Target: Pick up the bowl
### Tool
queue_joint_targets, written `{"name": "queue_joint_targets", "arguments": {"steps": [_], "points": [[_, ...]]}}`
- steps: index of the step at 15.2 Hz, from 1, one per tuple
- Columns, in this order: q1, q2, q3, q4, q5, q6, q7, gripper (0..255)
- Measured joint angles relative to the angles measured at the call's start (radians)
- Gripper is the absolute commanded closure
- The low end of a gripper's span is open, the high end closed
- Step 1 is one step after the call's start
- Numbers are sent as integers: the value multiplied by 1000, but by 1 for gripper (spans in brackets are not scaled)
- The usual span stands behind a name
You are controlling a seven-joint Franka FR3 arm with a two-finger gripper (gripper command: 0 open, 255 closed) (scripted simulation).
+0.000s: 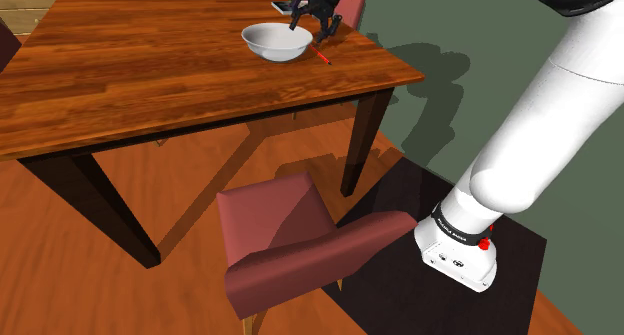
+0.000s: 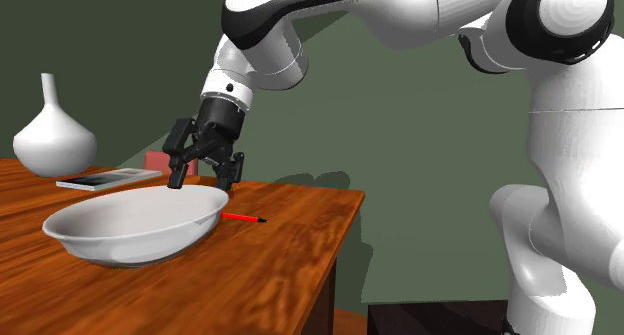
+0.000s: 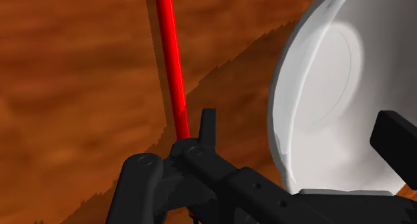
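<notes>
Resting near the far corner of the brown wooden surface (image 1: pixel 120 73) in the shoulder view, the shallow round white bowl (image 1: pixel 275 41) is not yet lifted. The all-black two-finger hand (image 1: pixel 310 30) hangs just over the bowl's rim on the side nearest that corner. A thin red pen (image 1: pixel 322 56) lies on the wood just beside the bowl.

In the second exterior view the white arm comes down from above, and the hand (image 2: pixel 203 181) points at the bowl's (image 2: pixel 135 228) far rim with its fingers spread. Their tips are level with the rim or a little above it — I cannot tell whether either one touches. The pen (image 2: pixel 243 217) lies on the surface just past the bowl, and a white narrow-necked vase (image 2: pixel 52 133) stands well behind it.

In the wrist view the hand (image 3: pixel 301 132) straddles the rim: one finger (image 3: pixel 208 126) is over bare wood outside the bowl (image 3: pixel 327 102), by the end of the pen (image 3: pixel 172 62), and the other (image 3: pixel 394 146) is over the bowl's inside.

The approach and lining-up look done. What is left, by my reading, is to settle a little lower if needed, pinch the rim, and raise the bowl — the whole of the actual pick.
</notes>
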Motion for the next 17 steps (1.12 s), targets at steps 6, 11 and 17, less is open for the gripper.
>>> {"name": "queue_joint_targets", "arguments": {"steps": [6, 11, 17], "points": [[2, 0, 1, -29, 5, 26, -14, 255], [2, 0, 1, -29, 5, 27, -14, 255], [0, -2, 0, 5, -2, -5, 4, 255]]}}
